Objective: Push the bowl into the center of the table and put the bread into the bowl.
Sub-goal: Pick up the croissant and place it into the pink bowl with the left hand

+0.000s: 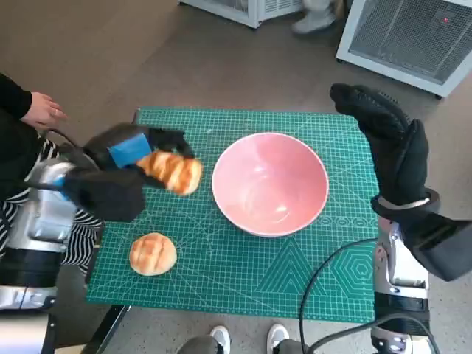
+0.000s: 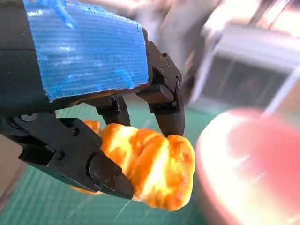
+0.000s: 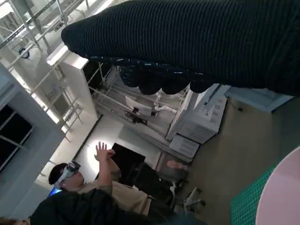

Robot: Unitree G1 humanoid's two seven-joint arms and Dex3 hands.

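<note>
Head view. Desk (image 1: 243,287), covered by a green cutting mat. Bowl (image 1: 270,183), pink, upright and with nothing in it, sitting about mid-desk, a little toward the right edge; the pushing step looks done. Left hand (image 1: 122,171), over the left part of the desk, grips a bread (image 1: 172,172), a golden twisted roll held clear of the mat, just left of the bowl's rim and not touching it. Second bread (image 1: 153,254), round, lies near the front-left corner, untouched. Right hand (image 1: 387,140), gloved, raised by the right edge, fingers together, holding nothing. A person's hand (image 1: 40,110) shows beyond the left edge; shoes show at the front edge. Step in hand, as I judge it: carrying the first bread to the bowl. Next move calls for a short travel rightward over the rim, then a release above the hollow. Open mat lies between bread and bowl; nothing stands in that path.

Left wrist view. Black fingers (image 2: 168,112) close on the bread from both sides; the bowl's rim shows blurred just beside it.

Right wrist view. Glove band across the top, fingers hardly seen, nothing in them. A person (image 3: 84,197) sits beyond with one hand up. A slice of pink rim and green mat in one corner.
</note>
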